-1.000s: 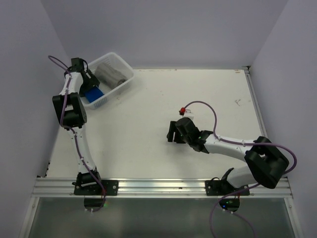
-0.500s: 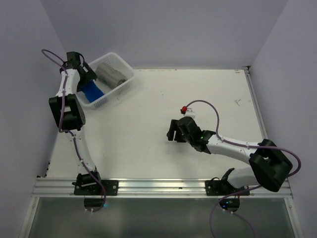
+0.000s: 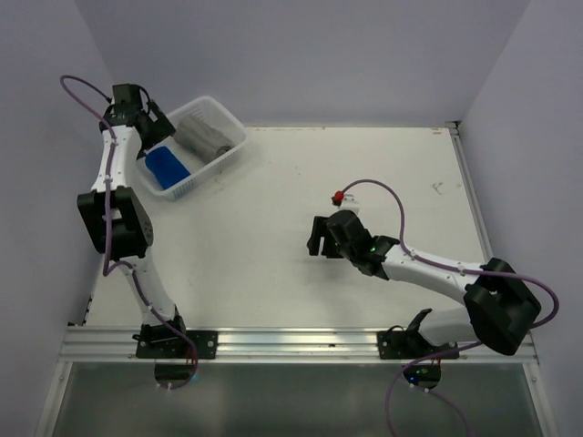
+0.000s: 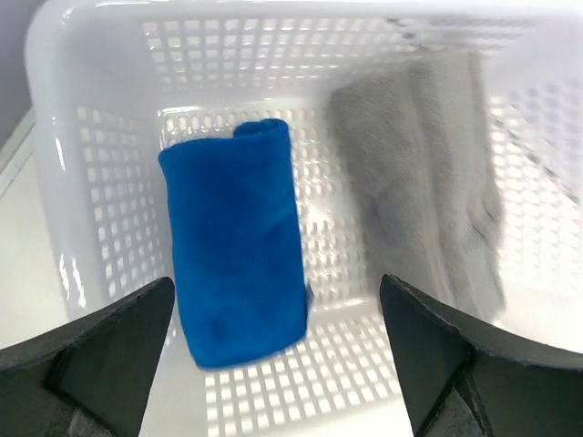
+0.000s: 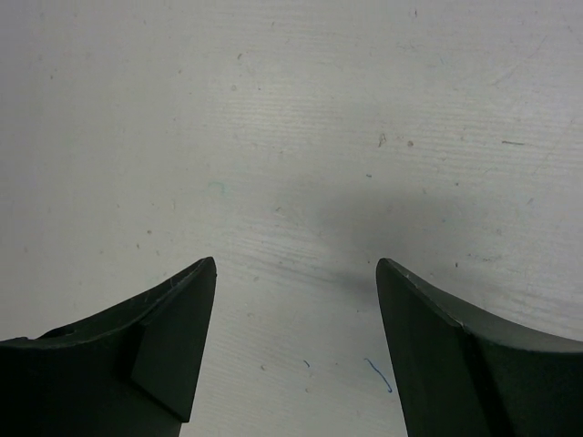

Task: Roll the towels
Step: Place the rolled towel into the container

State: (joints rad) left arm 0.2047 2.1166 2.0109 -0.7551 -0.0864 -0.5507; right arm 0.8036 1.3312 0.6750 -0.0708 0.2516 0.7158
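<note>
The white perforated basket (image 3: 227, 121) (image 4: 273, 55) sits on the bench (image 3: 273, 182) (image 5: 291, 109) at its far left corner, and both towels lie inside it. The blue towel (image 3: 167, 167) (image 4: 237, 241) rests on the basket floor at the end nearer the arm bases. In the left wrist view it is a compact, even roll, with the curl of its end showing at the top. The grey towel (image 3: 202, 135) (image 4: 428, 182) lies alongside it at the farther end of the basket, with a strip of perforated floor showing between the two. It is bulkier and looser than the blue one. The wrist view blurs it, so I cannot tell how neatly it is rolled.

The left hand (image 3: 153, 137) (image 4: 276, 291) hovers over the basket's near end with its fingers (image 4: 100, 355) spread wide on either side of the blue towel. It holds nothing and is clear of the cloth. The right hand (image 3: 314, 238) (image 5: 296, 269) is over bare bench near the middle, well apart from the basket. Its fingers (image 5: 155, 346) are parted and there is nothing between them.
</note>
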